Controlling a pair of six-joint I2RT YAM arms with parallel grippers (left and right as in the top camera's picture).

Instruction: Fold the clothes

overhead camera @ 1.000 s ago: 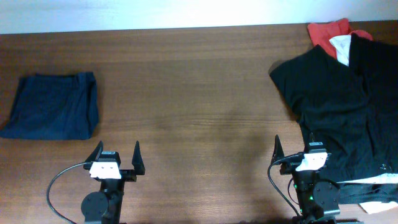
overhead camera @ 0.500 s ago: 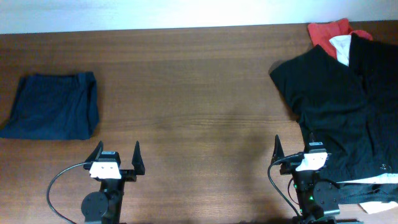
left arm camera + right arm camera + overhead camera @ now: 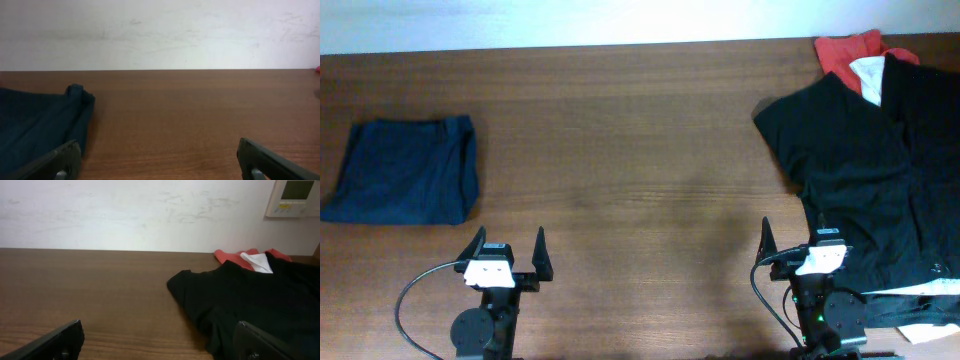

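Note:
A folded dark blue garment (image 3: 405, 172) lies at the table's left; it also shows at the left of the left wrist view (image 3: 35, 125). A heap of unfolded clothes lies at the right: a large black garment (image 3: 870, 170) on top, a red one (image 3: 845, 50) and a white one (image 3: 867, 75) under it. The right wrist view shows the black garment (image 3: 250, 295), the red one (image 3: 227, 257) and the white one (image 3: 256, 261). My left gripper (image 3: 508, 246) (image 3: 157, 160) is open and empty near the front edge. My right gripper (image 3: 790, 240) (image 3: 160, 340) is open and empty, its right finger over the black garment's edge.
The brown wooden table (image 3: 640, 150) runs to a white wall at the back. A wall thermostat (image 3: 295, 197) shows in the right wrist view. White fabric (image 3: 930, 330) peeks from under the black garment at the front right. Cables loop from both grippers.

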